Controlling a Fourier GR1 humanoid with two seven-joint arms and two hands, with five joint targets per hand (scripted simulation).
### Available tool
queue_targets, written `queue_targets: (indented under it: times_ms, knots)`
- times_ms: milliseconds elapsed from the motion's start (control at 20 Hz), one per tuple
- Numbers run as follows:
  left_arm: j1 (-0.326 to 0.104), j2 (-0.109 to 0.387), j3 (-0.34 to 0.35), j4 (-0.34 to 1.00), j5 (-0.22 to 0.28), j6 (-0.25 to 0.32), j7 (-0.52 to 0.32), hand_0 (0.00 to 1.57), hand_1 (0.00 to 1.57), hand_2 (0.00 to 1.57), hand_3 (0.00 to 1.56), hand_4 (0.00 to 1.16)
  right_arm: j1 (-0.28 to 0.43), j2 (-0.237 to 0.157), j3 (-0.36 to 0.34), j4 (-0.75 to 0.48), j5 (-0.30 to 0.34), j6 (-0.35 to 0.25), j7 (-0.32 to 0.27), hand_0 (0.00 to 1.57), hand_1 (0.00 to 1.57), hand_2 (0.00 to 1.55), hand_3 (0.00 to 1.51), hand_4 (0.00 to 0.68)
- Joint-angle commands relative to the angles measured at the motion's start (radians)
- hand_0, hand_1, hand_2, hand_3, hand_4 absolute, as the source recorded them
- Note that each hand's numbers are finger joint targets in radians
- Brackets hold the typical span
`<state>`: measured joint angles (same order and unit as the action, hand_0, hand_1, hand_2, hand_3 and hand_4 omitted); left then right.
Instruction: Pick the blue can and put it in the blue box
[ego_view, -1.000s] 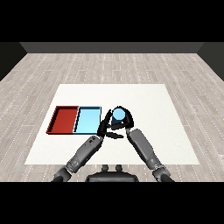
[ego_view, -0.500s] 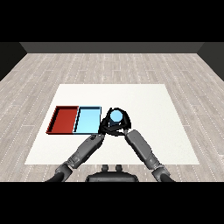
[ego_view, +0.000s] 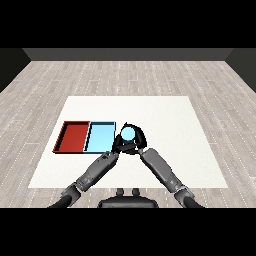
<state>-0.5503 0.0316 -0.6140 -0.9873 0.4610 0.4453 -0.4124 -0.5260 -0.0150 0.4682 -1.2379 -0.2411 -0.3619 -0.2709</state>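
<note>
I could read no label or writing on the blue can (ego_view: 128, 133); only its pale top showed, the sides hidden by my right hand (ego_view: 136, 143), which was curled round it. The left hand (ego_view: 116, 145) was mostly hidden behind it, so I couldn't tell its fingers. Since half a second before, the can had shifted slightly left, just right of the light blue tray (ego_view: 100, 137) on the tabletop (ego_view: 165, 120).

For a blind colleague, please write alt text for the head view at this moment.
The robot's right hand curls round a blue can just right of the light blue tray, which lies beside a red tray on the white table. The left hand is close beside the can, its fingers hard to make out.
</note>
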Motion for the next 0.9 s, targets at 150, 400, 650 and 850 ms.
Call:
queue_targets:
  times_ms: [150, 400, 650, 850]
  knots:
    - [-0.041, -0.030, -0.054, -0.034, 0.034, 0.084, 0.081, 0.00, 0.00, 0.00, 0.00, 0.00, -0.058, 0.014, 0.040, 0.052, -0.074, -0.035, -0.059, 1.45, 1.45, 1.45, 1.36, 0.497]
    - [0.000, -0.030, 0.026, -0.010, 0.007, 0.138, 0.042, 1.57, 1.57, 1.57, 1.51, 1.16, 0.098, 0.000, 0.041, -0.095, -0.004, 0.008, -0.031, 1.44, 1.44, 1.46, 1.38, 0.517]
    - [-0.105, -0.030, -0.098, 0.109, 0.119, 0.198, 0.023, 1.57, 1.57, 1.55, 1.46, 1.13, -0.006, 0.014, 0.049, -0.001, -0.053, -0.025, -0.022, 1.42, 1.42, 1.45, 1.37, 0.527]
    - [-0.078, -0.019, 0.028, 0.084, 0.025, 0.138, 0.062, 1.57, 1.57, 1.55, 1.46, 1.14, 0.007, -0.005, -0.033, -0.039, -0.025, 0.060, 0.026, 1.42, 1.42, 1.46, 1.37, 0.531]
